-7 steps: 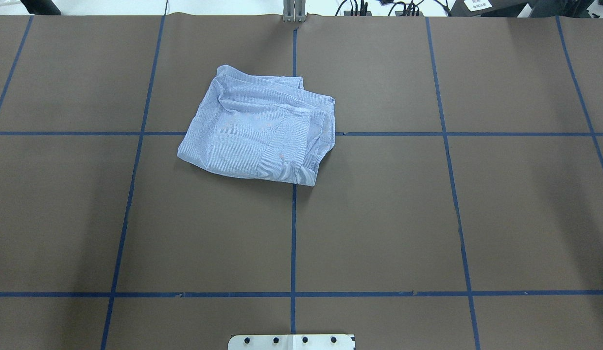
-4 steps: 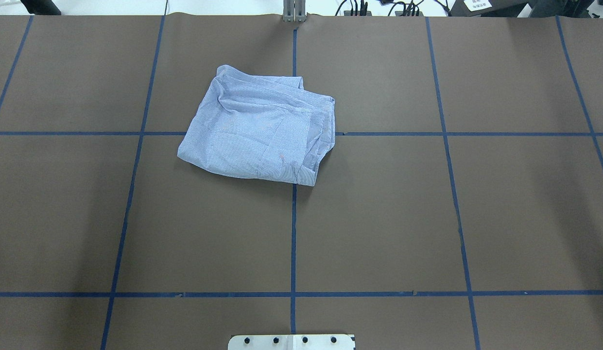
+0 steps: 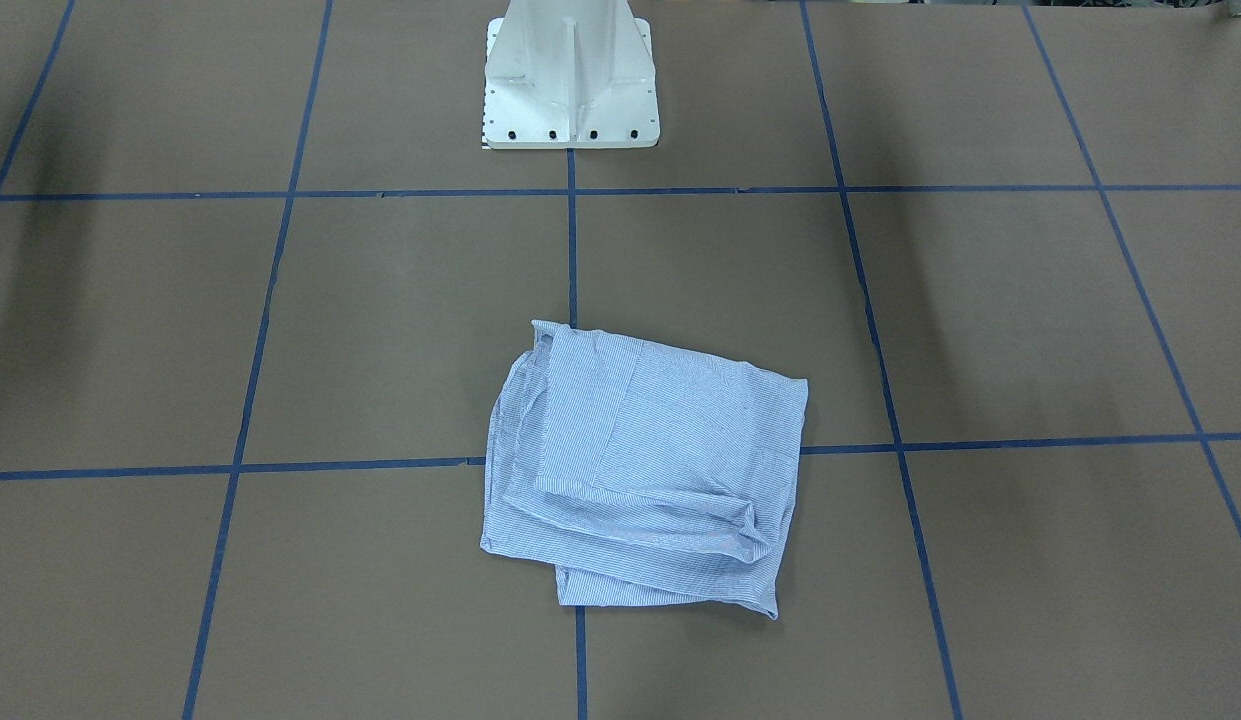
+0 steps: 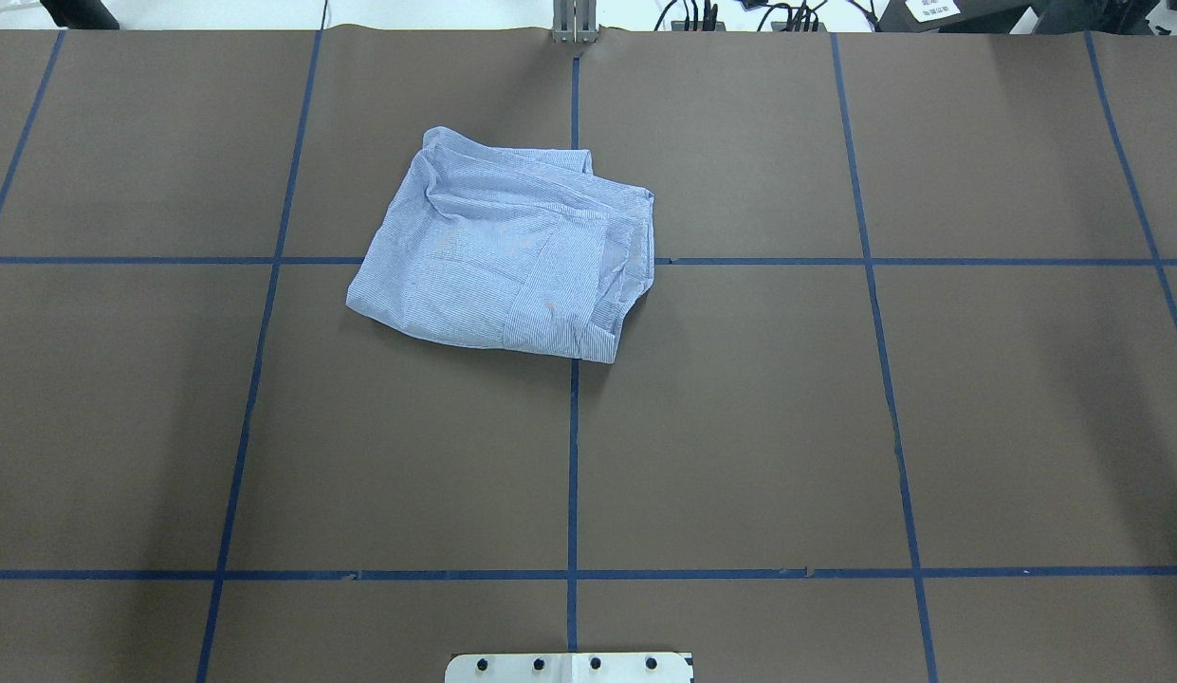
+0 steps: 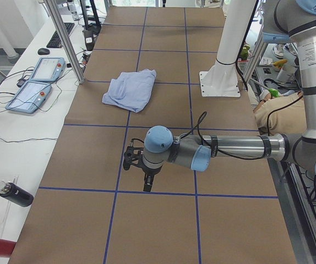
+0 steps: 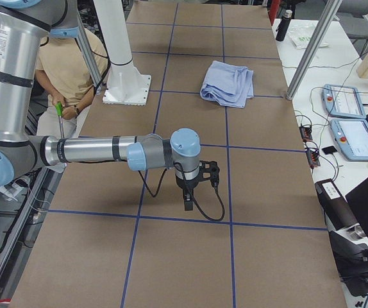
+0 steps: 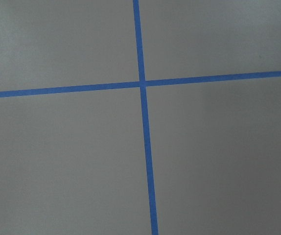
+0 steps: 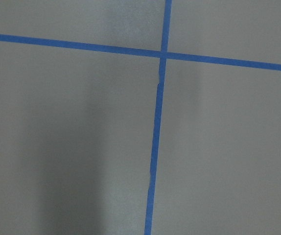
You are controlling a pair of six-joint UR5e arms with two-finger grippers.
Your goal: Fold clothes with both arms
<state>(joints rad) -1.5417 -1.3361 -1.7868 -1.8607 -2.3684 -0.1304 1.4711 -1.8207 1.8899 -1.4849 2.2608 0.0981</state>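
The clothes [image 4: 498, 261] are one light blue striped shirt, folded into a rough rectangle and lying flat on the brown table, left of centre and toward the far side. The front-facing view shows the clothes [image 3: 650, 470] with layered edges on their left. Neither arm touches the clothes [image 5: 129, 89]. My left gripper [image 5: 146, 184] hangs fingers down over bare table, far from the shirt. My right gripper [image 6: 188, 204] hangs the same way, well short of the clothes [image 6: 229, 83]. Only the side views show the grippers, so I cannot tell their state. Both wrist views show only table and blue tape.
The white pedestal base [image 3: 570, 80] stands at the robot's edge. Blue tape lines [image 4: 572, 455] grid the table. Teach pendants [image 6: 351, 122] and metal posts [image 5: 64, 38] line the far side. A seated person [image 6: 68, 70] is behind the robot. A dark bottle [image 5: 15, 193] lies off the table.
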